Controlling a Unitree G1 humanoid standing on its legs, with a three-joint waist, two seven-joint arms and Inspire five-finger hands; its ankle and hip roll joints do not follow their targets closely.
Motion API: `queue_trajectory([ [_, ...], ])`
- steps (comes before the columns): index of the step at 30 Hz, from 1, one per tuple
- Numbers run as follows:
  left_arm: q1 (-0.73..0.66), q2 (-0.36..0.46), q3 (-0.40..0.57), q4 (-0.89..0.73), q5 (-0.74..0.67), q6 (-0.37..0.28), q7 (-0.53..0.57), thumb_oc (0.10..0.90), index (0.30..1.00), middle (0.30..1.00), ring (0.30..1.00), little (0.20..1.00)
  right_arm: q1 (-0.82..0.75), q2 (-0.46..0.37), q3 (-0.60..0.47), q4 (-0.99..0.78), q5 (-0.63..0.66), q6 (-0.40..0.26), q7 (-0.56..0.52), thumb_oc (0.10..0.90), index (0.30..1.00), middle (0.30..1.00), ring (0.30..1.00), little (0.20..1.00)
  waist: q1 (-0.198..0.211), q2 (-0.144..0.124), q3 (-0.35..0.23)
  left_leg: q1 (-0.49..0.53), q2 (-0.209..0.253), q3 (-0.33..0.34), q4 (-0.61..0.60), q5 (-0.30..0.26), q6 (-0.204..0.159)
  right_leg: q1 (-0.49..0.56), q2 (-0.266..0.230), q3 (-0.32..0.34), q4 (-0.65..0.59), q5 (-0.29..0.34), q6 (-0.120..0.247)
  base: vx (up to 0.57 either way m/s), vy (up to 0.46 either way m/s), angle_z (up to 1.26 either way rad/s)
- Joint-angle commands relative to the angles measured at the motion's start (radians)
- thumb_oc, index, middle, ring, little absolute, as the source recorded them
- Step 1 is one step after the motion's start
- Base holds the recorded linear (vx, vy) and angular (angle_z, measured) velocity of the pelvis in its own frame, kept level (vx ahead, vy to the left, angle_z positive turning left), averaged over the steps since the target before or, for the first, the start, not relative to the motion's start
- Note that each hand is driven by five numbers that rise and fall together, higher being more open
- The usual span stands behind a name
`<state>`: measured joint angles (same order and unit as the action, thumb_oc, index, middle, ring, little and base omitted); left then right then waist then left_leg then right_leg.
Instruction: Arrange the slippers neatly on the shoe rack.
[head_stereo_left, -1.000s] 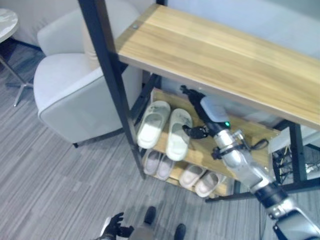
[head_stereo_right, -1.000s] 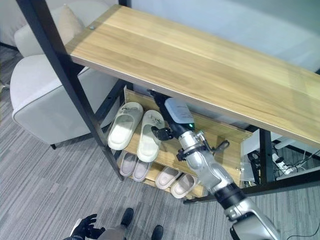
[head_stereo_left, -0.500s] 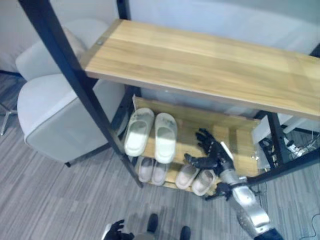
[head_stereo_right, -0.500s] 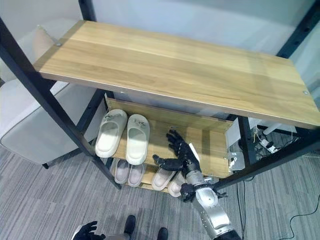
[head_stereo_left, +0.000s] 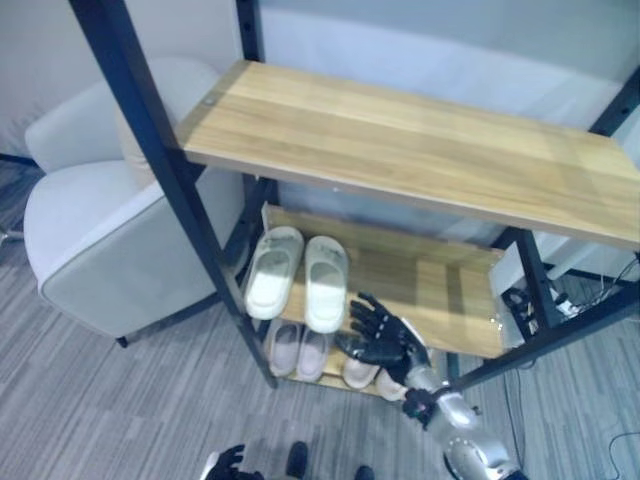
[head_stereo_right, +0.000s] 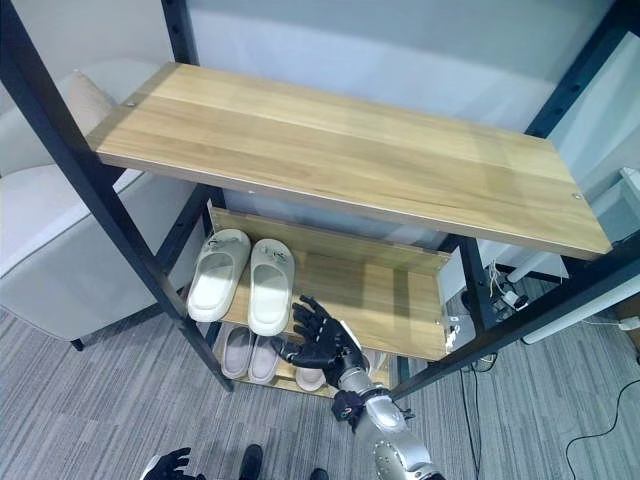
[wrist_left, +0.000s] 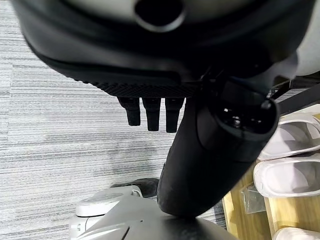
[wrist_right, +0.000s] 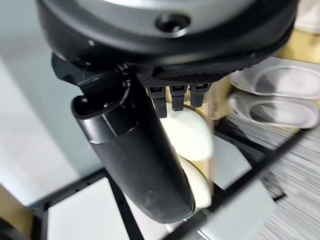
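The shoe rack (head_stereo_left: 420, 150), a black frame with wooden shelves, is seen from above, with an armchair (head_stereo_left: 110, 240) just beside its left end. On the middle shelf (head_stereo_right: 380, 290) a pale slipper pair (head_stereo_right: 245, 282) is laid side by side at the left end, the right part of that shelf being bare. Each slipper's long axis runs front to back across the shelf, with the toe ends apparently toward the rear wall and the heels at the front edge, the two nearly parallel with a small gap between them. More slippers (head_stereo_left: 295, 350) are kept on the bottom shelf. The right hand (head_stereo_right: 322, 340) is held in front of the rack's lower part, fingers spread and nothing gripped. The left hand (head_stereo_left: 228, 462) is seen low by the floor, relaxed and holding nothing. If a further nudge is judged necessary, it would best be given with flat fingers along the long axis, so that the heels are brought level with the shelf edge.
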<state>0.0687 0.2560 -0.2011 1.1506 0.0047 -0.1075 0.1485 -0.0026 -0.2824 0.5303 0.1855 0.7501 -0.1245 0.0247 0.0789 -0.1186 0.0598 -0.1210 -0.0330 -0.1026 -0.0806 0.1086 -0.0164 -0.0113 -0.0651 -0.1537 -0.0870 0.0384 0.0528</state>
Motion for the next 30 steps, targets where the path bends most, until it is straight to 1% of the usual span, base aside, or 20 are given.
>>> queue_trajectory([
  [1, -0.034, -0.056, -0.05, 0.082, 0.0, -0.016, 0.0, 0.8, 0.9, 0.9, 0.9, 0.9, -0.09, 0.02, -0.005, -0.082, 0.017, -0.068, 0.041, 0.8, 0.9, 0.9, 0.9, 0.9, 0.009, 0.018, -0.012, 0.065, 0.022, 0.016, -0.007, -0.113, -0.024, -0.033, -0.015, -0.021, 0.013, -0.01, 0.047, 0.0, 0.0, 0.0],
  [4, -0.032, -0.056, -0.052, 0.083, -0.001, -0.018, 0.006, 0.8, 0.9, 0.9, 0.9, 0.9, -0.118, 0.04, 0.004, -0.051, 0.009, -0.071, 0.033, 0.8, 0.9, 0.9, 0.9, 0.9, 0.02, 0.017, -0.009, 0.063, 0.022, 0.013, -0.007, -0.112, -0.024, -0.033, -0.016, -0.025, 0.013, -0.012, 0.047, 0.01, 0.006, 0.03],
  [10, -0.031, -0.053, -0.054, 0.083, 0.002, -0.019, 0.012, 0.8, 0.9, 0.9, 0.9, 0.9, -0.152, 0.04, -0.003, -0.035, -0.015, -0.08, 0.016, 0.8, 0.9, 0.9, 0.9, 0.9, 0.027, 0.016, -0.008, 0.063, 0.021, 0.013, -0.007, -0.111, -0.023, -0.032, -0.017, -0.027, 0.013, -0.012, 0.047, 0.0, 0.001, 0.01],
  [14, -0.032, -0.052, -0.048, 0.089, 0.003, -0.016, 0.012, 0.8, 0.9, 0.9, 0.9, 0.9, -0.159, 0.006, -0.022, -0.09, -0.048, -0.086, 0.017, 0.8, 0.9, 0.9, 0.9, 0.9, 0.024, 0.014, -0.013, 0.068, 0.02, 0.014, -0.007, -0.113, -0.022, -0.027, -0.018, -0.027, 0.013, -0.012, 0.046, 0.0, 0.001, 0.01],
  [16, -0.034, -0.053, -0.041, 0.091, 0.003, -0.016, 0.009, 0.8, 0.9, 0.9, 0.9, 0.9, -0.153, -0.029, -0.038, -0.141, -0.079, -0.086, 0.024, 0.8, 0.9, 0.9, 0.9, 0.9, 0.019, 0.014, -0.016, 0.07, 0.021, 0.016, -0.007, -0.114, -0.023, -0.026, -0.018, -0.026, 0.014, -0.013, 0.045, 0.0, 0.0, 0.0],
  [17, -0.034, -0.053, -0.035, 0.091, 0.003, -0.018, 0.005, 0.8, 0.9, 0.9, 0.9, 0.9, -0.137, -0.062, -0.055, -0.193, -0.116, -0.088, 0.033, 0.8, 0.9, 0.9, 0.9, 0.9, 0.013, 0.015, -0.018, 0.072, 0.021, 0.018, -0.007, -0.114, -0.023, -0.024, -0.018, -0.025, 0.014, -0.013, 0.045, 0.0, 0.0, 0.0],
  [18, -0.033, -0.053, -0.035, 0.091, 0.004, -0.018, 0.005, 0.8, 0.9, 0.9, 0.9, 0.9, -0.136, -0.063, -0.055, -0.195, -0.116, -0.087, 0.032, 0.8, 0.9, 0.9, 0.9, 0.9, 0.014, 0.015, -0.018, 0.072, 0.021, 0.018, -0.007, -0.114, -0.023, -0.024, -0.018, -0.025, 0.014, -0.013, 0.045, 0.0, 0.0, 0.0],
  [21, -0.038, -0.054, -0.02, 0.097, 0.007, -0.018, -0.006, 0.8, 0.9, 0.9, 0.9, 0.9, -0.082, -0.126, -0.094, -0.275, -0.165, -0.091, 0.054, 0.8, 0.9, 0.9, 0.9, 0.9, -0.001, 0.017, -0.023, 0.076, 0.024, 0.02, -0.007, -0.115, -0.024, -0.022, -0.017, -0.024, 0.015, -0.014, 0.046, -0.01, -0.012, 0.0],
  [22, -0.041, -0.053, -0.012, 0.101, 0.012, -0.021, -0.016, 0.8, 0.9, 0.9, 0.9, 0.9, -0.044, -0.163, -0.113, -0.313, -0.19, -0.09, 0.083, 0.8, 0.9, 0.9, 0.9, 0.9, -0.011, 0.018, -0.026, 0.077, 0.024, 0.024, -0.007, -0.114, -0.026, -0.022, -0.015, -0.022, 0.016, -0.015, 0.045, 0.0, 0.0, 0.0],
  [23, -0.04, -0.054, -0.012, 0.101, 0.012, -0.021, -0.016, 0.8, 0.9, 0.9, 0.9, 0.9, -0.042, -0.164, -0.114, -0.315, -0.19, -0.089, 0.083, 0.8, 0.9, 0.9, 0.9, 0.9, -0.011, 0.018, -0.027, 0.077, 0.024, 0.024, -0.007, -0.114, -0.026, -0.021, -0.015, -0.022, 0.016, -0.015, 0.045, -0.02, -0.03, 0.0],
  [24, -0.041, -0.054, -0.009, 0.102, 0.013, -0.023, -0.022, 0.8, 0.9, 0.9, 0.9, 0.9, -0.024, -0.186, -0.122, -0.334, -0.203, -0.089, 0.099, 0.8, 0.9, 0.9, 0.9, 0.9, -0.015, 0.019, -0.027, 0.078, 0.025, 0.026, -0.007, -0.114, -0.027, -0.021, -0.014, -0.021, 0.016, -0.014, 0.045, -0.02, -0.036, -0.02],
  [25, -0.041, -0.054, -0.007, 0.098, 0.019, -0.029, -0.035, 0.8, 0.9, 0.9, 0.9, 0.9, 0.021, -0.234, -0.141, -0.366, -0.24, -0.096, 0.13, 0.8, 0.9, 0.9, 0.9, 0.9, -0.027, 0.021, -0.03, 0.079, 0.029, 0.029, -0.007, -0.112, -0.029, -0.021, -0.013, -0.02, 0.017, -0.015, 0.046, -0.02, -0.036, 0.0],
  [26, -0.041, -0.055, -0.008, 0.098, 0.019, -0.029, -0.036, 0.8, 0.9, 0.9, 0.9, 0.9, 0.024, -0.236, -0.142, -0.368, -0.24, -0.095, 0.131, 0.8, 0.9, 0.9, 0.9, 0.9, -0.026, 0.022, -0.03, 0.079, 0.029, 0.029, -0.007, -0.112, -0.029, -0.021, -0.013, -0.02, 0.017, -0.015, 0.046, -0.02, -0.037, -0.04],
  [29, -0.042, -0.056, -0.006, 0.104, 0.027, -0.038, -0.058, 0.8, 0.9, 0.9, 0.9, 0.9, 0.088, -0.295, -0.161, -0.39, -0.276, -0.096, 0.184, 0.8, 0.9, 0.9, 0.9, 0.9, -0.041, 0.024, -0.033, 0.078, 0.033, 0.034, -0.007, -0.108, -0.032, -0.021, -0.01, -0.017, 0.018, -0.014, 0.046, -0.03, -0.049, -0.08],
  [30, -0.047, -0.059, -0.01, 0.106, 0.034, -0.042, -0.073, 0.8, 0.9, 0.9, 0.9, 0.9, 0.136, -0.334, -0.175, -0.375, -0.318, -0.095, 0.207, 0.8, 0.9, 0.9, 0.9, 0.9, -0.052, 0.027, -0.036, 0.077, 0.036, 0.038, -0.007, -0.105, -0.035, -0.022, -0.01, -0.015, 0.018, -0.014, 0.047, -0.03, -0.049, -0.08],
])
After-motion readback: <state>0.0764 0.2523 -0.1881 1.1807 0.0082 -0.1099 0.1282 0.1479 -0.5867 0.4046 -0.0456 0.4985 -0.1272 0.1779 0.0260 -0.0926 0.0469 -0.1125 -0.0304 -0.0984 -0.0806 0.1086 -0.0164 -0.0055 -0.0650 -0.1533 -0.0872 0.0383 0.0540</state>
